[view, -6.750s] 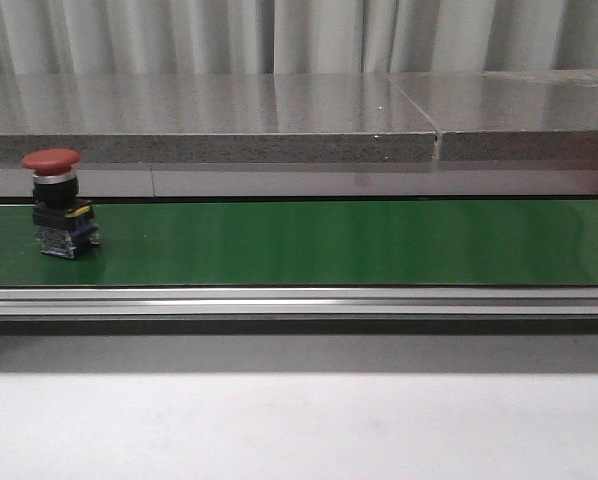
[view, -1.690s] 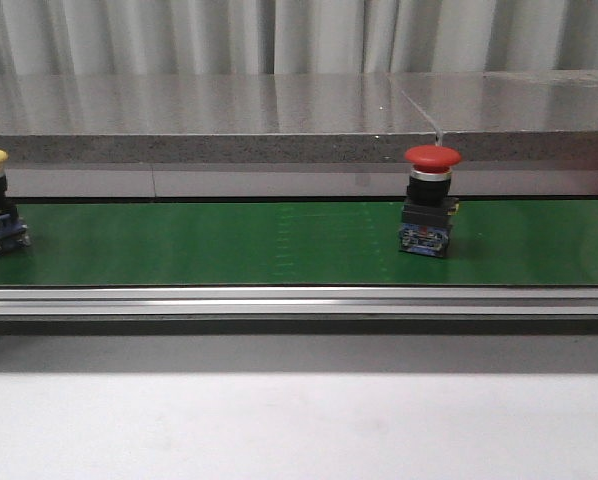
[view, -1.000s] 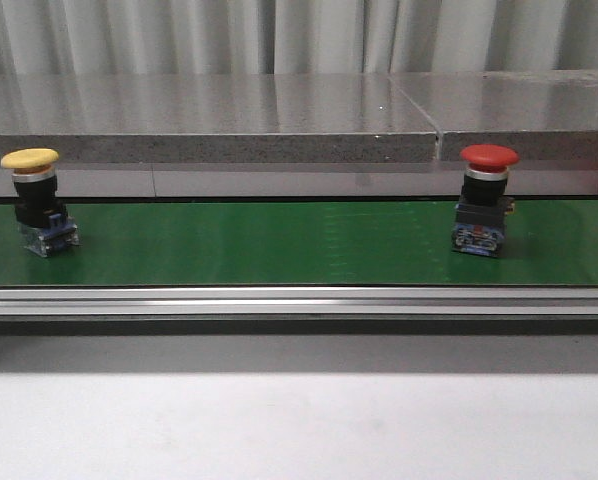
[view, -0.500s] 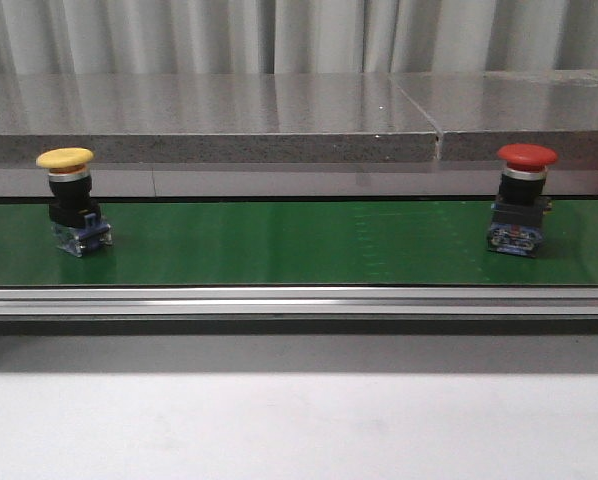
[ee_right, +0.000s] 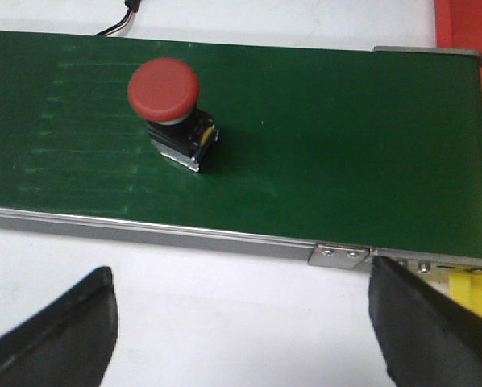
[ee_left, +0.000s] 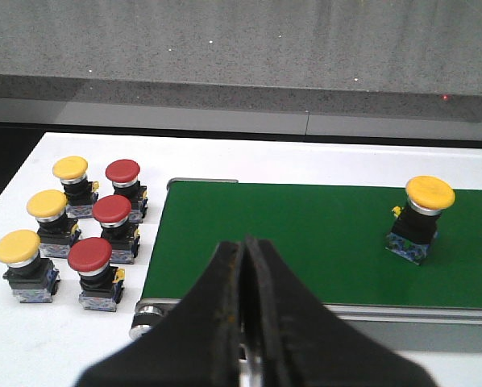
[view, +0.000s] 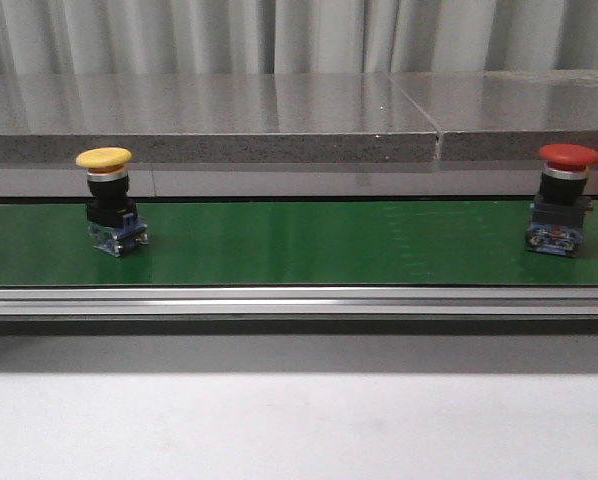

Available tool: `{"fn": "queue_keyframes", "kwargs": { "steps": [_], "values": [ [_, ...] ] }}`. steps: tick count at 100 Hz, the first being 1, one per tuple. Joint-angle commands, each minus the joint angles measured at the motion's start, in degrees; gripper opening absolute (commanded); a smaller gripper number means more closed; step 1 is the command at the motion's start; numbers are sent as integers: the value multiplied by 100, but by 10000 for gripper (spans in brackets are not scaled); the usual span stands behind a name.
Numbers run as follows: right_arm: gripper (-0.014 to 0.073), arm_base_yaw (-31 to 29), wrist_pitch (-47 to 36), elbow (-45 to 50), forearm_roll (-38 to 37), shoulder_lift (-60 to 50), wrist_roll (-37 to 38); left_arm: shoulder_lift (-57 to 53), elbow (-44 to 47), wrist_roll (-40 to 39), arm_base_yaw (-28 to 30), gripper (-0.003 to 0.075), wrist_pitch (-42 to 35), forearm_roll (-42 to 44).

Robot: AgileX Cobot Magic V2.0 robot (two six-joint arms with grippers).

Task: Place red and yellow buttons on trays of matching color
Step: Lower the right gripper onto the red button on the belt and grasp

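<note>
My left jaws were pressed together with nothing between them, hanging over the near edge of the green belt. My right jaws were spread wide and empty, one finger at each lower corner of that wrist view, over the white counter just short of the belt.

So as far as I could tell, nothing had been placed yet. The red button stood upright on the belt ahead of the right jaws, near its right-hand end, and in the front view it sat at the far right. The yellow button stood on the belt too, over toward the left and well apart from the red one. Six spare buttons, three yellow and three red, waited in two rows on the counter beside the belt's left end.

A strip of red tray showed past the belt's end, and a sliver of yellow nearer the rig, probably the yellow tray. Both buttons needed picking and sorting.

No brand, label or writing was readable.
</note>
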Motion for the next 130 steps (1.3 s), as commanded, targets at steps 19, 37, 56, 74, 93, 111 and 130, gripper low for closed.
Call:
{"fn": "queue_keyframes", "kwargs": {
  "steps": [19,37,56,74,93,111,130],
  "values": [
    [634,-9,-715,-279,37,725,-198,56,-149,-37,-31,-19,-430,32],
    [634,-9,-751,-744,32,1589,-226,56,-149,-37,-31,-19,-430,32],
    [634,-9,-819,-1297,32,2368,-226,56,-149,-37,-31,-19,-430,32],
    [634,-9,-902,-1606,34,2952,-226,56,-149,-37,-31,-19,-430,32],
    [568,-9,-947,-1692,34,3358,-226,56,-149,-37,-31,-19,-430,32],
    [211,-21,-661,-1706,39,3404,-215,56,-149,-37,-31,-19,-430,32],
    [162,-148,-351,-2130,-35,3405,-215,56,-149,-37,-31,-19,-430,32]
  ]
}}
